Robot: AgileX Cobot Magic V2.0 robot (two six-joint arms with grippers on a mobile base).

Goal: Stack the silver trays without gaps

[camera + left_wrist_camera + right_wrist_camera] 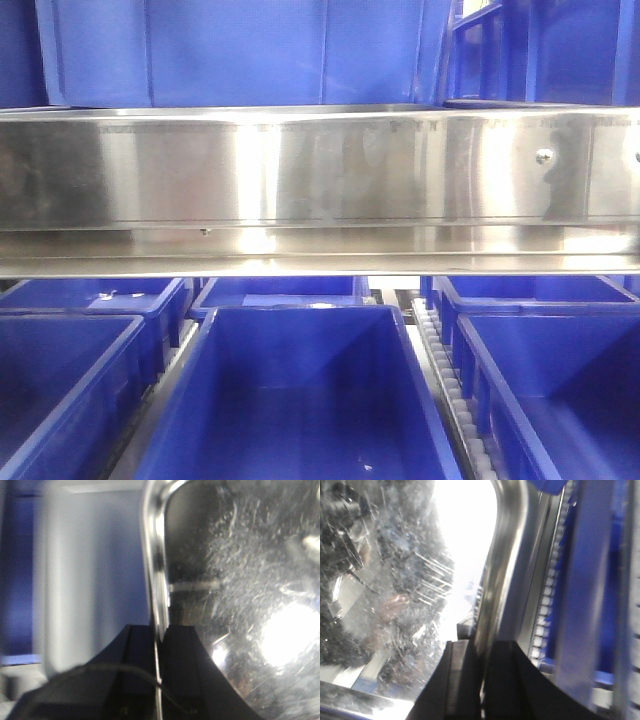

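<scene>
In the left wrist view a silver tray (240, 580) fills the right half, its scratched shiny bottom facing me. Its thin rim (156, 570) runs down between the black fingers of my left gripper (159, 635), which is shut on it. The right wrist view shows a silver tray (395, 590) on the left, with a bright glare on its bottom. My right gripper (482, 652) is shut on that tray's curved rim (502, 565). Whether both views show one tray, I cannot tell. The front view shows neither gripper nor any tray.
A long mirror-like steel shelf rail (320, 180) spans the front view. Blue plastic bins (300, 400) stand in rows below it and more blue bins (240, 50) above. White roller tracks (445, 380) run between the bins. A roller track (547, 595) and blue bin wall (590, 580) lie right of my right gripper.
</scene>
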